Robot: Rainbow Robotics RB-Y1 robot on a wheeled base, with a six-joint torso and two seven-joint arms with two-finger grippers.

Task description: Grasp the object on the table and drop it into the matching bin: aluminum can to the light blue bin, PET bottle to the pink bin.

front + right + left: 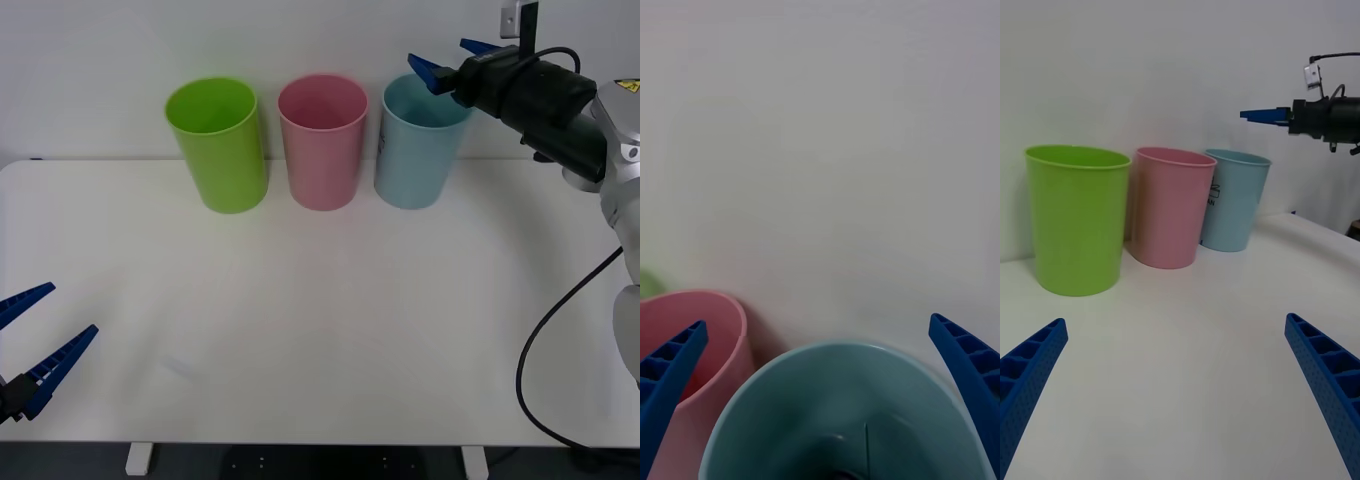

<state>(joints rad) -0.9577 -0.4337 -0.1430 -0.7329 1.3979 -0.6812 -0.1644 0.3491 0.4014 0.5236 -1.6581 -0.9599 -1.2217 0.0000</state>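
**Right jaws open over the light blue bin; the can is not to be seen on the desk**

The right gripper (452, 63) is held high at the far right part of the desk, directly above the mouth of the light blue bin (420, 160). Its jaws are spread wide and grasp nothing; in the right wrist view one blue finger (670, 371) stands on each side of the bin's rim (752, 390), and the camera looks mostly at the wall, with the cup's mouth seen at a slant. A dark shape lies deep at the bottom of the bin, but it is too much cut off to say if it is the aluminum can. No can is visible on the desk, so I judge that the drop is probably done and the step in hand is the release and retreat.

To do it well, the arm should rise straight up first and only then pull back toward the near edge, with the jaws kept open, so that no finger catches the rim and tips the bin.

The pink bin (323, 140) stands just beside the light blue one, on its left, and its rim sits close under one finger in the right wrist view; a sideways move to the left could strike it. The lime green bin (218, 143) is next in the row along the far edge. The wall is close behind the three bins.

The left gripper (35, 350) waits at the near left corner, jaws released, well apart from everything.
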